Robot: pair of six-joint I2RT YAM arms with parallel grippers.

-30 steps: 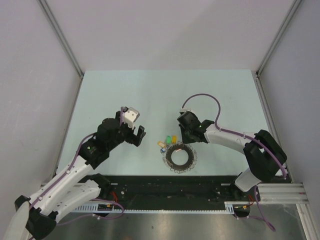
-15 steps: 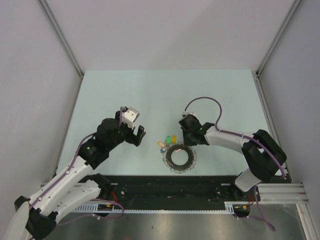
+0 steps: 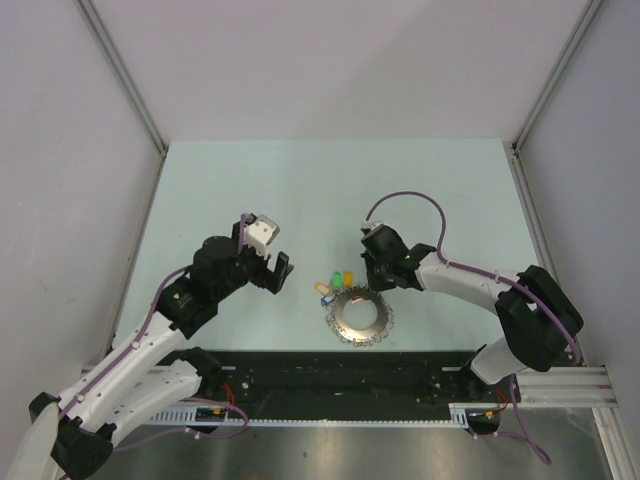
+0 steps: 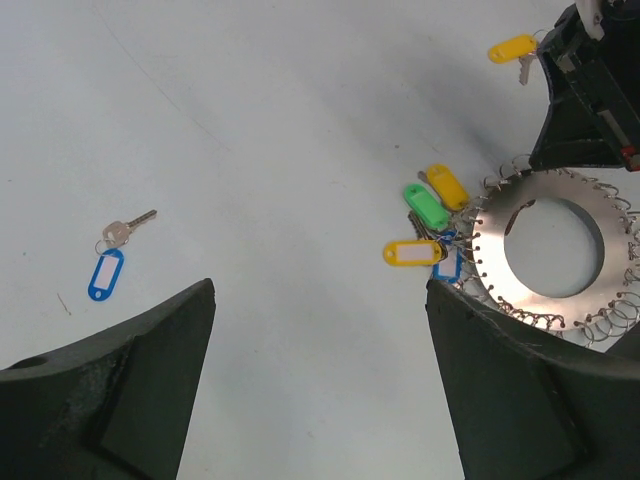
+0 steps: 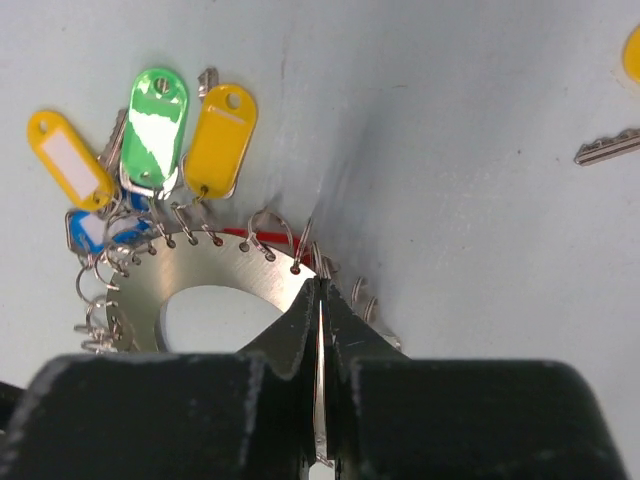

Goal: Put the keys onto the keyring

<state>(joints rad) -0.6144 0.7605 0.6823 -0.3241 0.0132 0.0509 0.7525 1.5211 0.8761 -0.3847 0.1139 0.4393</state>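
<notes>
While the ring [image 5: 220,268] is pinched at its rim between the closed fingers of the right gripper [image 5: 318,300], it should be held steady and the blue key [image 4: 106,265], lying well apart, taken by the widely spread left gripper [image 4: 320,300].

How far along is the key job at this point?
Done: a few tagged keys already hang on the keyring. In hand: the right fingers are shut on the keyring's rim; the left fingers are open, holding nothing. To do: the blue-tagged key and the yellow-tagged key lie loose on the table, neither threaded on.
</notes>
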